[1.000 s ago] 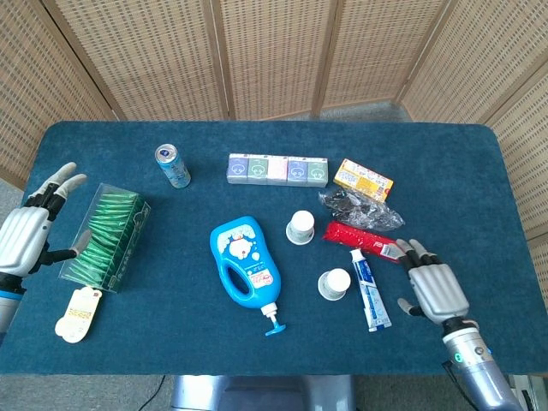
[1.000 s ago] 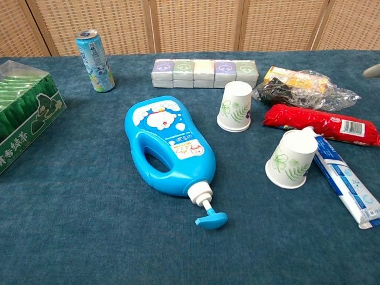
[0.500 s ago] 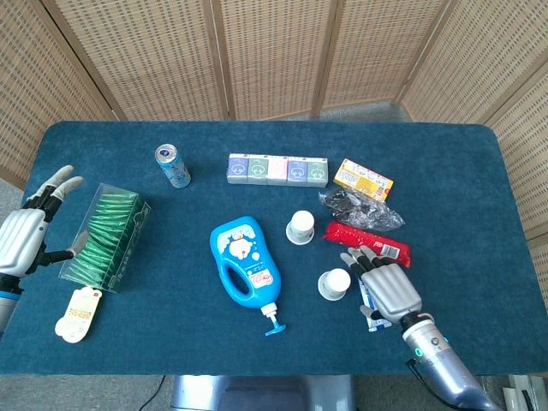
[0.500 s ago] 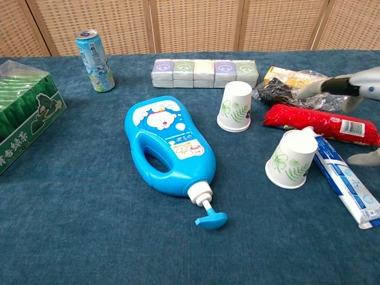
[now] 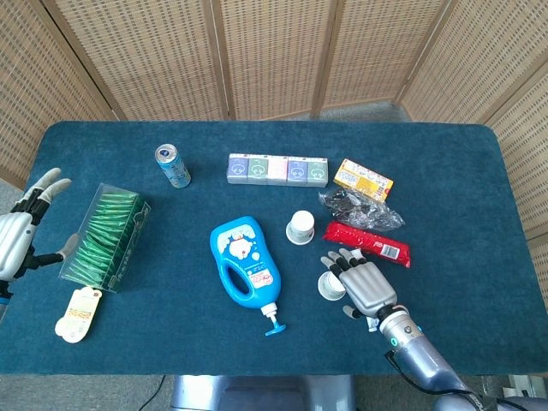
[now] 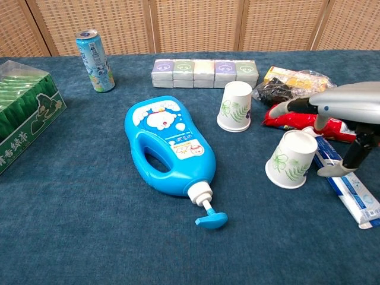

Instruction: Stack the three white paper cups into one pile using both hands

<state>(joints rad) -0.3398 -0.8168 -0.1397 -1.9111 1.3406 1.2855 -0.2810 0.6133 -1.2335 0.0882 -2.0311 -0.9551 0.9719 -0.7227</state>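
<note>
Two white paper cups with green leaf prints show. One cup (image 5: 299, 227) (image 6: 235, 107) stands upside down in the middle of the table. The near cup (image 5: 329, 286) (image 6: 290, 159) stands bottom up beside a toothpaste tube (image 6: 348, 185). My right hand (image 5: 364, 285) (image 6: 347, 119) hovers just right of the near cup with its fingers spread, reaching over it with the thumb beside it, and holds nothing. At the table's far left edge my left hand (image 5: 21, 235) is open and empty, beside the green box; the chest view does not show it.
A blue pump bottle (image 5: 244, 261) (image 6: 169, 148) lies left of the cups. A red packet (image 5: 368, 241), a crinkled bag (image 5: 360, 208) and a yellow box (image 5: 363, 179) lie behind the right hand. Further back are a row of small boxes (image 5: 277, 169) and a can (image 5: 172, 165). A green tea box (image 5: 107, 237) sits far left.
My right hand has moved left from beyond the toothpaste tube to right beside the near cup. My left hand has drifted further left, away from the green box. The cups have not moved.
</note>
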